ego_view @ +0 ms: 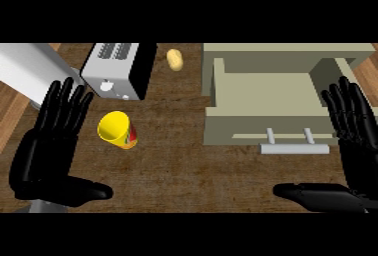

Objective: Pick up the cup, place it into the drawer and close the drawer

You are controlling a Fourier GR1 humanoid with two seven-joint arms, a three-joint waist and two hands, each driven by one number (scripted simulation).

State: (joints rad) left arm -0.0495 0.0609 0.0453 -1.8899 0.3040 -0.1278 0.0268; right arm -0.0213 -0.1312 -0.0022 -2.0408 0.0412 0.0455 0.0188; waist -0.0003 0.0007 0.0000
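Head view, looking steeply down on the dark brown wood-grain bench (184, 170): the yellow plastic cup with a red patch on its side (118, 129) stands upright at the left of the bench. Its open mouth faces up, and its long axis runs down towards the narrower base. It sits just to the right of the left hand (50, 145), whose black fingers are straight and spread with the thumb out to the side, holding nothing. The right hand (347, 150) is likewise open and flat, well apart from the cup, beside the pulled-out beige drawer (266, 95) with its pale bar handle (294, 148). The left hand is plainly the nearer, so I judge the pick falls to it, approaching sideways across the cup's axis. The drawer stands open and holds nothing visible. A silver box-shaped toaster (118, 70) sits above the cup, and a small tan potato-like lump (175, 59) lies beyond it.
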